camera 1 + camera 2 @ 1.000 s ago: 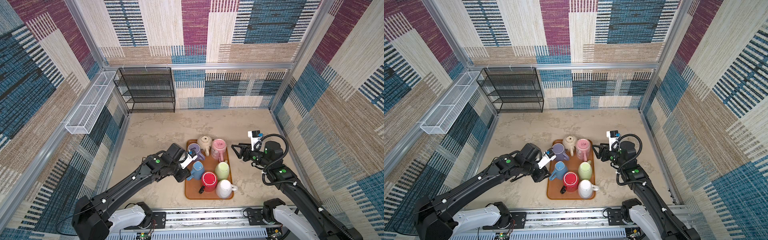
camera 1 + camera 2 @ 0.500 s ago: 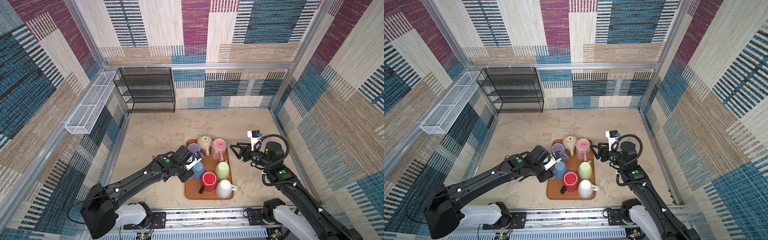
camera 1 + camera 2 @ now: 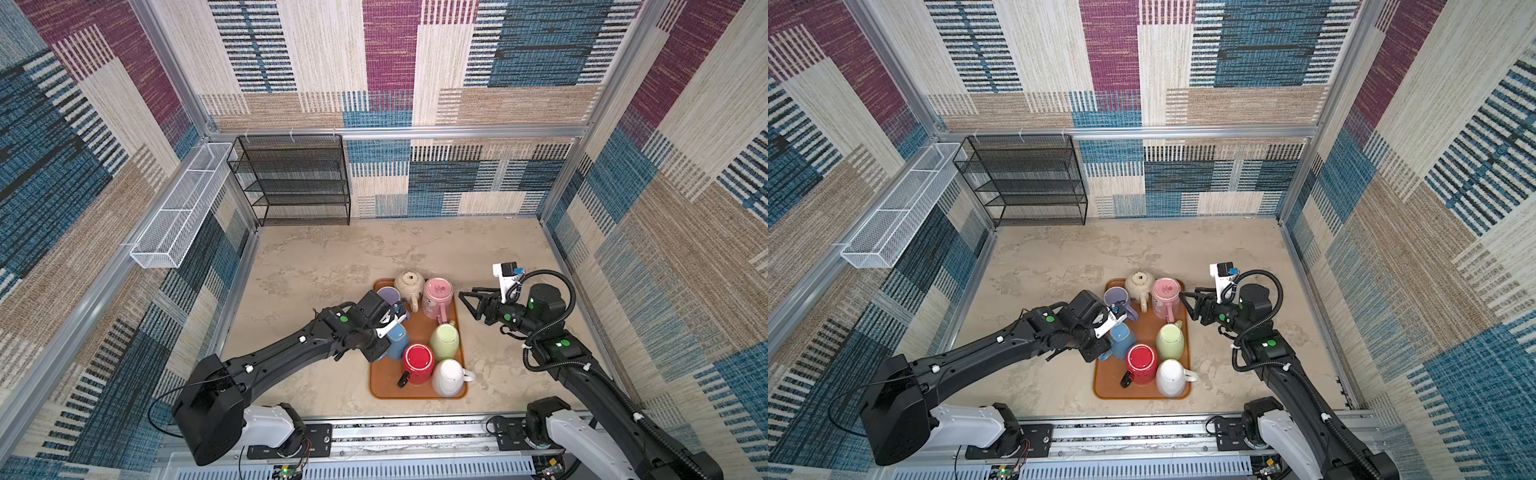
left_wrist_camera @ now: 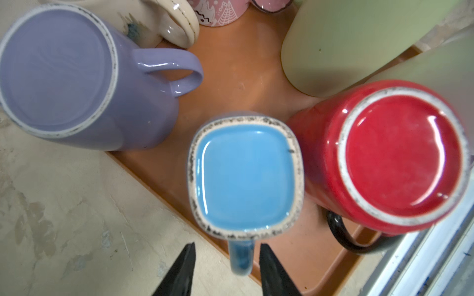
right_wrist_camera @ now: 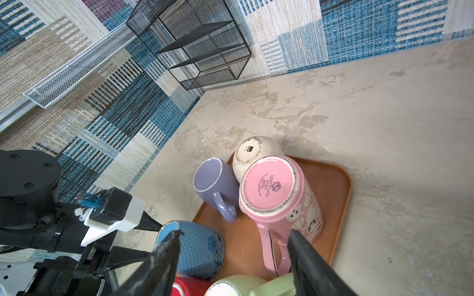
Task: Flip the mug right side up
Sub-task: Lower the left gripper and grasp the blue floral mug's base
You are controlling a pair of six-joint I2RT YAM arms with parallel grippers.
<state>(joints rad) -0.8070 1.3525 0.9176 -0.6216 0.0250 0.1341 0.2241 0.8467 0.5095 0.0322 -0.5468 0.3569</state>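
Several mugs stand bottom up on an orange tray (image 3: 382,386). The blue mug (image 4: 245,176) is at the tray's left edge in both top views (image 3: 397,338) (image 3: 1121,338). Its handle points off the tray, between the fingers of my left gripper (image 4: 227,246). The left gripper is open, with a gap on each side of the handle. My right gripper (image 3: 467,293) hovers open just right of the pink mug (image 3: 437,296), holding nothing. In the right wrist view the pink mug (image 5: 279,194) has its handle towards the green mug.
Also on the tray are a purple mug (image 3: 388,295), a cream mug (image 3: 409,283), a green mug (image 3: 444,340), a red mug (image 3: 419,361) and a white mug (image 3: 449,376), packed close together. A black wire shelf (image 3: 291,178) stands at the back left. A white wire basket (image 3: 178,208) hangs on the left wall.
My left gripper has moved down at the blue mug, its fingers now on either side of the handle and slightly narrower. The right arm has barely moved.
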